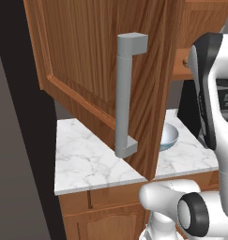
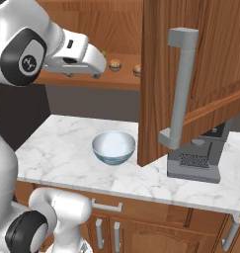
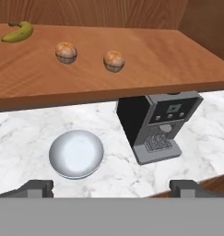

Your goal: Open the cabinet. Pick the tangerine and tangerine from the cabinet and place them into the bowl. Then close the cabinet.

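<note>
hand view looks down from in front of the open cabinet point(image 3: 132, 50): on its wooden shelf lie two tangerines, the left tangerine point(image 3: 66, 52) and the right tangerine point(image 3: 114, 61), a little apart from each other, with a banana point(image 3: 17, 32) farther left near the back. below the shelf edge the marble bench point(image 3: 21, 138) carries the bowl point(image 3: 76, 154), seen from above as a white round, and just beside it to the right a dark coffee machine point(image 3: 157, 124). the two finger tips point(image 3: 37, 188) of the hand point(image 3: 111, 188) stand at the far left and far right of the bottom edge, spread wide with nothing between them; they are touching neither fruit.

right base view shows what the hand view cannot: the arm reaching in towards the shelf from the left, with the tangerines small on the shelf beyond it, and the cabinet door point(image 2: 190, 74) swung far out over the bench, its long grey handle point(image 2: 180, 89) facing the camera. here the bowl's blue-grey outside shows, and the door hides the upper part of the coffee machine.

left base view shows the other door point(image 1: 96, 70) swung out, with its own grey handle. it covers most of the scene, and only a sliver of the bowl peeps out at the door's right edge. the fruits are hidden here but for a small bit of one.
</note>
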Controlling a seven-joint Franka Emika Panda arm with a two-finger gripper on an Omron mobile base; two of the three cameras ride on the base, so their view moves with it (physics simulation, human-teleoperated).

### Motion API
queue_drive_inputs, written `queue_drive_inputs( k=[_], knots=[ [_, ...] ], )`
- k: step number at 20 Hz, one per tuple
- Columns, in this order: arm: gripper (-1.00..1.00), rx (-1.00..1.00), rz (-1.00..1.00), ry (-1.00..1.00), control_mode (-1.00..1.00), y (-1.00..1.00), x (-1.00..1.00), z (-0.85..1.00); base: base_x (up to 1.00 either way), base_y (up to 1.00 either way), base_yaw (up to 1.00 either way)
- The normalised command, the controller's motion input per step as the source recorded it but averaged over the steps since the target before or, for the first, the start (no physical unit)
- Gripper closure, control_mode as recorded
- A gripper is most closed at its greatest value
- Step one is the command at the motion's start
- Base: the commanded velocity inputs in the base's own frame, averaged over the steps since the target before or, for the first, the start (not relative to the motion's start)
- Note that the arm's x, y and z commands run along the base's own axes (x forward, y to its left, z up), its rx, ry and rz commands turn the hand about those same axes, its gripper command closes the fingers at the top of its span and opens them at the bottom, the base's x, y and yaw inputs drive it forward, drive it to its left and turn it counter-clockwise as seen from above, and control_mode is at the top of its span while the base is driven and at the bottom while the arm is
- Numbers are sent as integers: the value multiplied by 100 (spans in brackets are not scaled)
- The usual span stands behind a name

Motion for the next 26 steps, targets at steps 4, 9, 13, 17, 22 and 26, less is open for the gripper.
queue_drive_inputs(
  k=[4,9,13,17,22,26],
  knots=[
    [-100,0,0,0,-100,0,-4,1,0,0,0],
    [-100,0,0,0,-100,0,0,0,0,0,0],
    [-100,0,0,0,-100,0,0,0,0,0,0],
    [-100,0,0,0,-100,0,0,0,0,0,0],
    [-100,0,0,0,-100,0,0,-4,0,0,0],
    [-100,0,0,0,-100,0,0,-18,0,0,0]
  ],
)
